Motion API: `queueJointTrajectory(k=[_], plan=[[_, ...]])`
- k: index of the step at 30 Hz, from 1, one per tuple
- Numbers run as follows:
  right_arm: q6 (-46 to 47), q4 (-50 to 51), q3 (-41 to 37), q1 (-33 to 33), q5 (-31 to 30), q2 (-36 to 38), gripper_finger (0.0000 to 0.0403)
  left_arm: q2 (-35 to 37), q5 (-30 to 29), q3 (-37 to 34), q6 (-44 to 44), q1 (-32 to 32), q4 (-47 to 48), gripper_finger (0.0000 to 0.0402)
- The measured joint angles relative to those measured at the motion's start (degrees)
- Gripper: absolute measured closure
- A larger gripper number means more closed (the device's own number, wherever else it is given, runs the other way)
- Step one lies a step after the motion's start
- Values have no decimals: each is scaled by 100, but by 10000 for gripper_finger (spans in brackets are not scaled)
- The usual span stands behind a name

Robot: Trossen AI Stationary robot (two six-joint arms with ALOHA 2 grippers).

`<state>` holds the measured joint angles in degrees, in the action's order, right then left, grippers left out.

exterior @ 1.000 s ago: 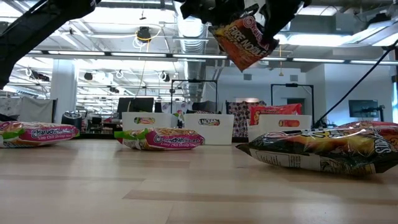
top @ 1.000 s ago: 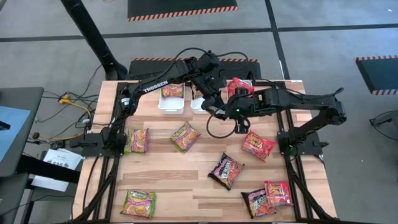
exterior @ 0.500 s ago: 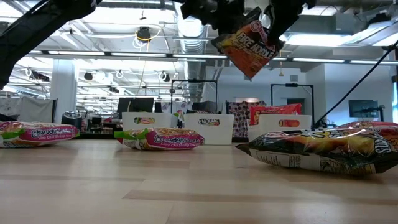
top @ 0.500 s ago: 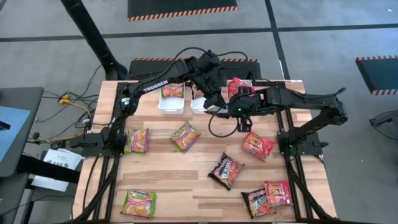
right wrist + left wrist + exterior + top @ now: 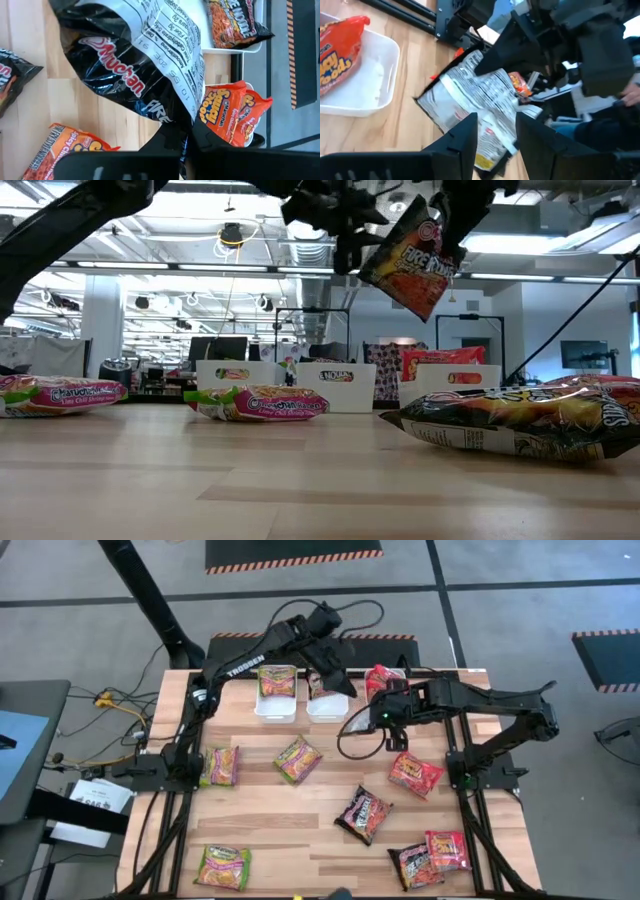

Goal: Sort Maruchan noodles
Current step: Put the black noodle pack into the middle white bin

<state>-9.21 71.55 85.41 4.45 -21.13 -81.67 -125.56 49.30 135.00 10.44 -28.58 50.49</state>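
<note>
Nearest the front edge of the table [image 5: 270, 840], much is left to sort: a green-yellow packet [image 5: 222, 866] at one corner, a dark one and a red-orange one [image 5: 430, 858] overlapping at the other, a dark packet [image 5: 365, 813] mid-table, then two more green-yellow packets [image 5: 219, 766] [image 5: 297, 759] and a red-orange one [image 5: 415, 773] farther in. From table height the near green-yellow wrapper reads "Maruchan" and the dark one beside it shows large yellow letters. Above the middle, the right gripper [image 5: 186, 134] is pinched tight on a corner of a black Maruchan packet [image 5: 412, 262] lettered "FIRE", hanging clear of the table. The left gripper [image 5: 495, 125] sits just beside that packet with its fingers parted and nothing between them. At the far edge, three white bins [image 5: 276, 705] already hold a packet or two each, one per colour, so I judge sorting under halfway.
</note>
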Motion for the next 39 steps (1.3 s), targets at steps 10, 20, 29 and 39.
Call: queueJointTrajectory(k=[10, 20, 29, 39], plan=[[85, -400, 0, 734, 29, 2, 394, 547, -228, 0, -537, -281, 638, 280], [385, -1429, 0, 1602, 319, -11, 394, 1513, -1408, 0, -1026, -292, 1328, 281], [524, -2591, 0, 2225, 562, -13, 394, 2220, -2311, 1, -1035, -260, 2027, 281], [960, -4636, 0, 2821, 1082, -15, 394, 2700, -2631, 0, -819, -194, 2482, 281]])
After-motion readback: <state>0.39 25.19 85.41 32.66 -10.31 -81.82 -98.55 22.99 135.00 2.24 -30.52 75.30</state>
